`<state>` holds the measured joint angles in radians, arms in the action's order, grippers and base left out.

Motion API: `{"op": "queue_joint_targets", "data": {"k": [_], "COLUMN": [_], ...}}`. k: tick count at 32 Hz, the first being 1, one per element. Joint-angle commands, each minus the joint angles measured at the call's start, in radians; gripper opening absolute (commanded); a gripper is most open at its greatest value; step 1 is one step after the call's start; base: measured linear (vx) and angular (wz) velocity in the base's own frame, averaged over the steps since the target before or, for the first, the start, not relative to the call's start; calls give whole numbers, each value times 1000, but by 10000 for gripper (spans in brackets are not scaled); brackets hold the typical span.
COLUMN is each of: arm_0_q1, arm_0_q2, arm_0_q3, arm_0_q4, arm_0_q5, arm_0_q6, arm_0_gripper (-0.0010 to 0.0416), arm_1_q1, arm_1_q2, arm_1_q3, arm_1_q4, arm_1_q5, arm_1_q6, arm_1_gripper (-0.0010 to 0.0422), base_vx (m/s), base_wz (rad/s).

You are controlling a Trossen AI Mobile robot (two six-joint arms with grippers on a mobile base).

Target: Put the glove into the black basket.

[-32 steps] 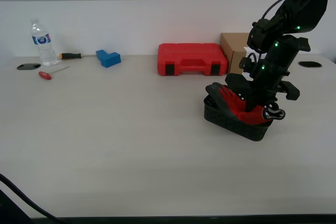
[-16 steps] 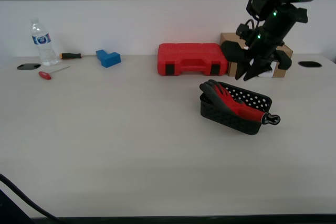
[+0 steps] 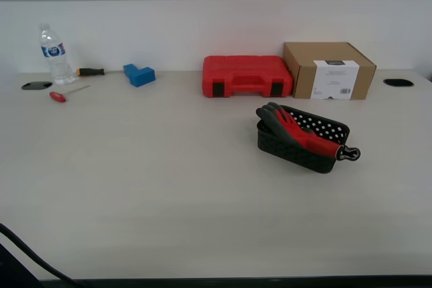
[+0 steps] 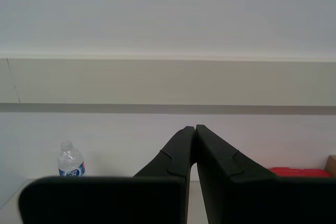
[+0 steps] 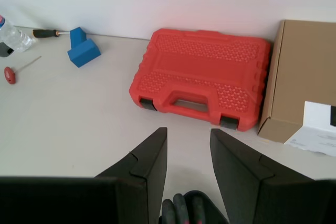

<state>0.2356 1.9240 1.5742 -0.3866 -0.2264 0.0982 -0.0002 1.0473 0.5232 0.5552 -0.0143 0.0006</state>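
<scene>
My first claw point(image 5: 188, 145) now lifted high above the glove point(image 3: 300, 133) (jaws apart).

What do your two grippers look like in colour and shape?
Both are matte black. My first gripper has two broad, flat fingers with angled, stepped faces that taper to blunt tips, above a black bar-shaped body. My second gripper has the same design. No cables or markings show in the wrist views.
</scene>
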Motion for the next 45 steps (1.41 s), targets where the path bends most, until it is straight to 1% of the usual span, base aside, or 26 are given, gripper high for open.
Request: {"op": "queue_joint_targets", "data": {"k": [1, 2, 7, 45], "arm_0_q1": [1, 1, 1, 1], "arm_0_q2": [-2, -1, -1, -1], "arm_0_q3": [51, 82, 130, 130], "arm_0_q4": [4, 5, 11, 16], "arm_0_q5": [0, 0, 0, 0], "arm_0_q6": [0, 0, 0, 0], "arm_0_gripper": [112, 112, 112, 112], "arm_1_q1": [0, 0, 0, 0], "arm_1_q2": [0, 0, 0, 0], "arm_1_q3": [0, 0, 0, 0], "arm_1_q4": [4, 4, 6, 6], "arm_1_q5": [-1, 0, 0, 0], "arm_1_q6": [0, 0, 0, 0], "arm_1_gripper": [0, 0, 0, 0], "base_vx": [0, 0, 0, 0], "base_wz": [0, 0, 0, 0]}}
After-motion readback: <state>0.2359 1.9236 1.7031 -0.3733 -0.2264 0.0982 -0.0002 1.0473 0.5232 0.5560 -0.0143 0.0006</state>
